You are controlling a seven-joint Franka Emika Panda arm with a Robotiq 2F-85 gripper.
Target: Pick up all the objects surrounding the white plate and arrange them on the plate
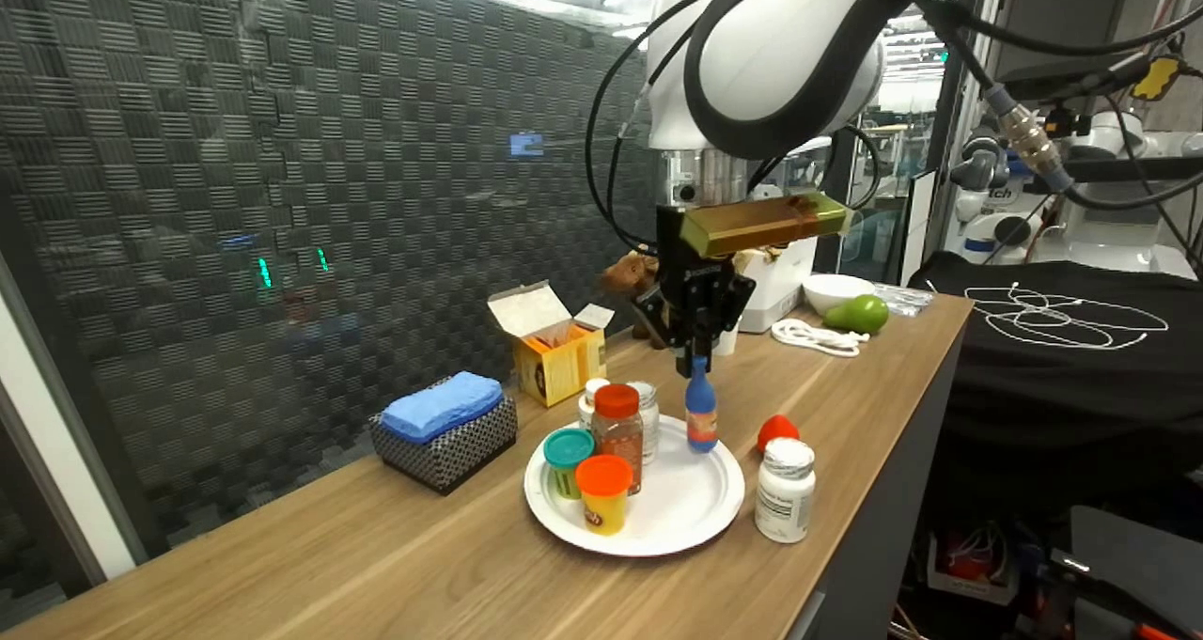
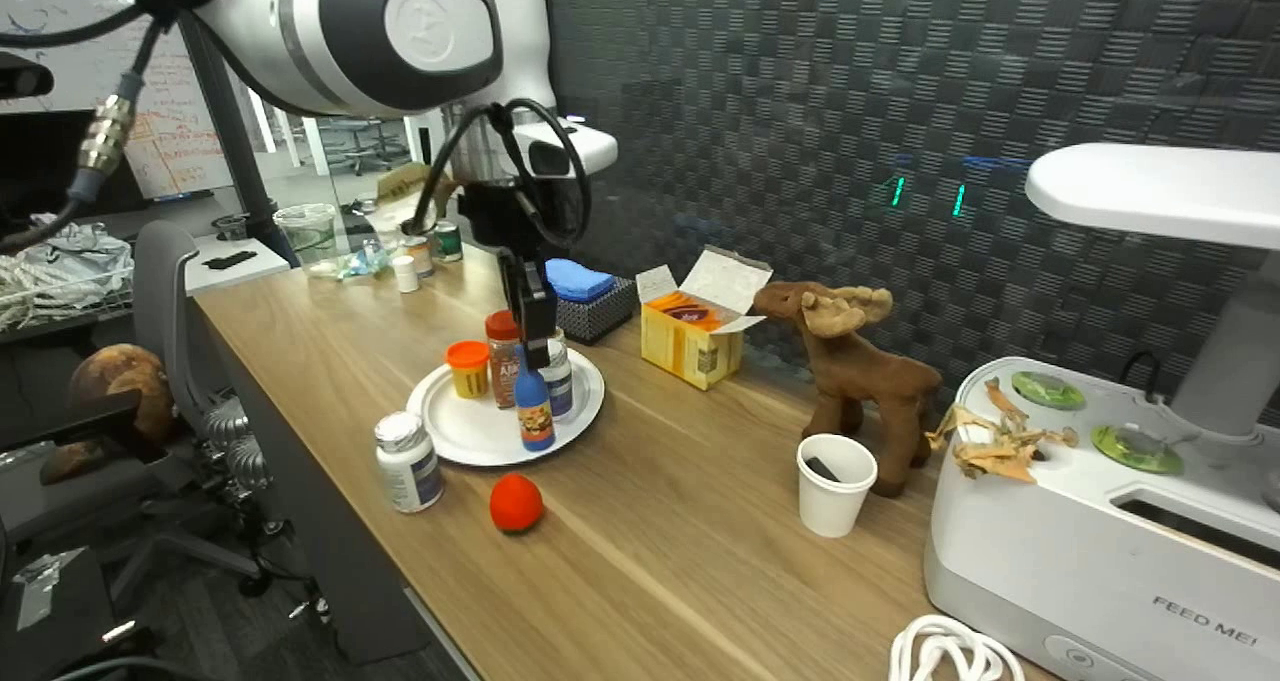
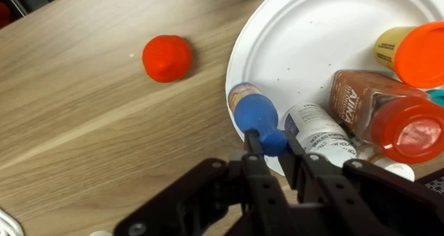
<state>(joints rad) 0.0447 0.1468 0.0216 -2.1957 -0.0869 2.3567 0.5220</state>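
Note:
My gripper [image 3: 269, 140] is shut on the neck of a blue bottle [image 3: 255, 113]. The bottle stands upright over the edge of the white plate [image 1: 686, 513]; I cannot tell whether its base touches. On the plate stand an orange-lidded yellow tub [image 1: 604, 508], a teal-lidded tub [image 1: 567, 461], a red-capped spice jar [image 1: 617, 443] and a white bottle [image 3: 312, 125]. Another white-capped bottle [image 1: 592, 400] is partly hidden behind the jar. Off the plate, on the table, are a white bottle [image 2: 410, 471] and a red rounded object [image 3: 166, 58], also seen in both exterior views.
A black woven box with a blue cloth [image 1: 444, 405] and an open yellow carton [image 1: 559, 363] stand by the wall. A toy moose [image 2: 860, 371], a paper cup [image 2: 832, 501] and a white appliance [image 2: 1080, 561] stand further along. The table edge runs near the white bottle.

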